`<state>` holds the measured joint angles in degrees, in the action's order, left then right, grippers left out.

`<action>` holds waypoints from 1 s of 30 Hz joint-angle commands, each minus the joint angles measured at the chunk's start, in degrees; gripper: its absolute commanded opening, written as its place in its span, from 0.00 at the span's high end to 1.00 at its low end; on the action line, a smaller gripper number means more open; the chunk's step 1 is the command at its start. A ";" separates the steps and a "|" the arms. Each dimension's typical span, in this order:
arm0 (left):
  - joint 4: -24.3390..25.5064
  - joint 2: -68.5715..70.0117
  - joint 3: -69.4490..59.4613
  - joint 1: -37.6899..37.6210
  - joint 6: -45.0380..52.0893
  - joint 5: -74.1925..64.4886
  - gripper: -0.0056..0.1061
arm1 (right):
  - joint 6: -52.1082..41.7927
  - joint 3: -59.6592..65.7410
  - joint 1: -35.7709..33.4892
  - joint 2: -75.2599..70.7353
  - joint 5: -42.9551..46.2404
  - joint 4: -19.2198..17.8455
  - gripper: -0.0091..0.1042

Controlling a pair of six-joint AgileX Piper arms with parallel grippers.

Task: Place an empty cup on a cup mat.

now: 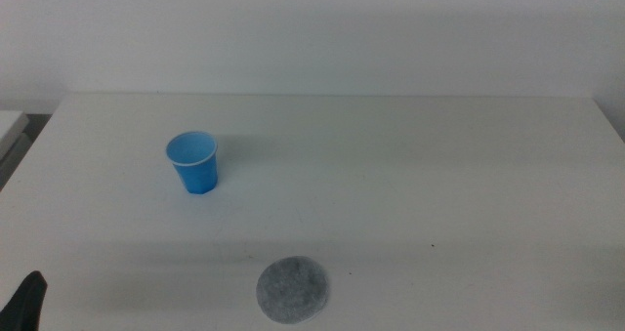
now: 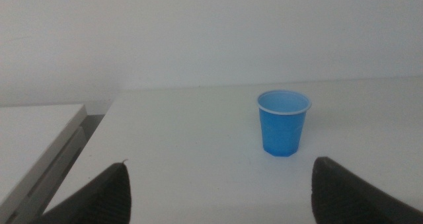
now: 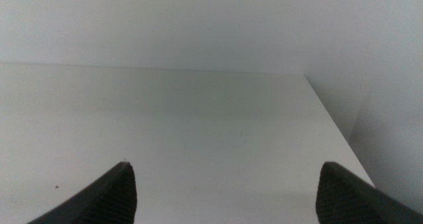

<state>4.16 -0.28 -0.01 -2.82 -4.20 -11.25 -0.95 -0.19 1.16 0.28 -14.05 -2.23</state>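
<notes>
The small bright blue cup (image 1: 193, 162) stands upright and empty on the white table, left of centre. It also shows in the left wrist view (image 2: 283, 122), ahead of the jaws and apart from them. The round speckled grey cup mat (image 1: 292, 289) lies flat near the table's front edge, apart from the cup. My left gripper (image 2: 218, 194) is open and empty; only a dark tip of it shows at the middle view's bottom left corner (image 1: 27, 302). My right gripper (image 3: 225, 194) is open and empty over bare table, out of the middle view.
The white table (image 1: 439, 175) ends at a wall behind. A lower pale surface (image 2: 33, 131) stands beside the table's left edge. The table's right edge (image 3: 330, 118) shows in the right wrist view.
</notes>
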 commanded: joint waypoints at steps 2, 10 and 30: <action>-2.21 -2.41 1.74 1.02 -0.76 -1.00 0.11 | -0.23 0.19 -0.12 -0.28 0.38 -0.39 0.10; -3.79 -31.51 35.66 1.63 -0.21 -30.38 0.11 | -0.23 0.19 -0.12 -0.28 0.38 -0.39 0.10; -8.02 -91.85 87.48 -2.31 2.23 -58.71 0.11 | -0.23 0.19 -0.12 -0.28 0.38 -0.39 0.10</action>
<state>-4.12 -89.44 85.48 -4.26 -1.74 -69.83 -0.95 -0.19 1.16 0.28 -14.05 -2.23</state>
